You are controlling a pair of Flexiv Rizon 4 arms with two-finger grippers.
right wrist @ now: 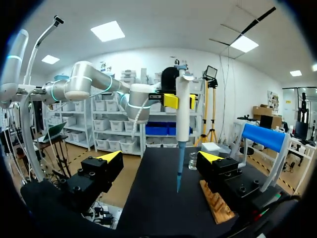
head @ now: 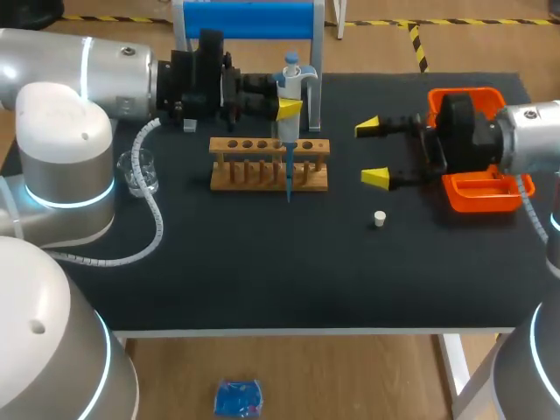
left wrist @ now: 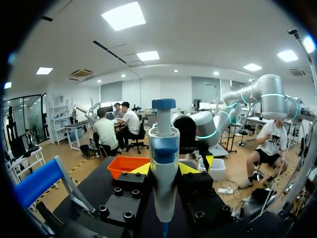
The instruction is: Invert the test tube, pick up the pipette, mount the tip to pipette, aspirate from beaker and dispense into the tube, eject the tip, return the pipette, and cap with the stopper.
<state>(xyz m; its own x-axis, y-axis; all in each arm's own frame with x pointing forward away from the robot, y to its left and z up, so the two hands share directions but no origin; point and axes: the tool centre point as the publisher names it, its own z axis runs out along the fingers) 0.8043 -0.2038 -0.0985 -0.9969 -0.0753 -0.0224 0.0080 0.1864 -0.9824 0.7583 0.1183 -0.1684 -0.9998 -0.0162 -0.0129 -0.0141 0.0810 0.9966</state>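
Left gripper (head: 287,107) grips pipette (head: 290,131), upright, tip (head: 289,185) down over rack (head: 254,175). Right gripper (head: 372,152) wide open, right of rack. Stopper (head: 380,219) just near of it. Beaker (head: 138,171) at left.

From my seat I see a black-topped table (head: 262,280) standing on a pale wood-toned floor (head: 367,376), with yellow-and-black tape (head: 420,45) marked across it past the far edge. Overhead, a white ceiling carries square light panels (left wrist: 124,16), all lit. The walls (right wrist: 247,69) are white, and shelves (right wrist: 114,134) of white bins line one of them.
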